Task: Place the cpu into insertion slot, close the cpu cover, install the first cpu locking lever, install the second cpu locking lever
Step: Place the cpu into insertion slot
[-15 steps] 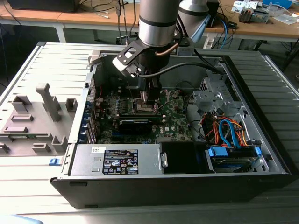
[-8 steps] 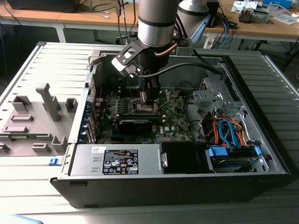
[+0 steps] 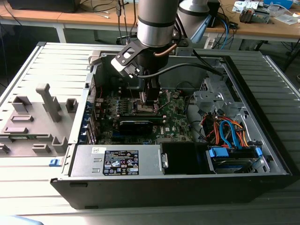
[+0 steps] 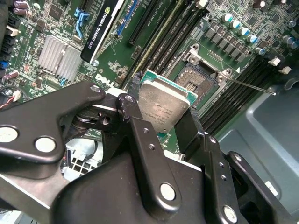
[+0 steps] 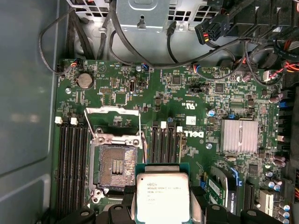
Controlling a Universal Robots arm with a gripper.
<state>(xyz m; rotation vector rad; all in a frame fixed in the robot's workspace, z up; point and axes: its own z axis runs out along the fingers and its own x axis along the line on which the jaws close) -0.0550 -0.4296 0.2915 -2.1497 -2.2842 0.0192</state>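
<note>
1. Exterior view: the arm point(image 3: 157, 21) reaches down into an open computer case point(image 3: 187, 185) lying on a grey slatted counter point(image 3: 28, 187). Its claw point(image 3: 149, 101) hangs low over the green board point(image 3: 176, 119), near the middle of the case
2. Second wrist view: the claw point(image 4: 163, 100) is closed on the cpu point(image 4: 163, 109). Its black fingers point(image 4: 133, 100) press on two opposite edges, and the chip's silvery top is in plain sight. The slot point(image 4: 196, 79) lies open just past the chip, its dark centre bare. A thin wire lever point(image 4: 252, 87) juts out from one corner of it
3. First wrist view: the cpu point(image 5: 162, 196) sits in the claw point(image 5: 162, 207) just beside the slot point(image 5: 117, 163), overlapping one corner of it but not seated. The cover point(image 5: 113, 110) stands swung up on the side of the slot away from the claw. Dark memory sockets point(image 5: 70, 163) flank the slot on both sides
</note>
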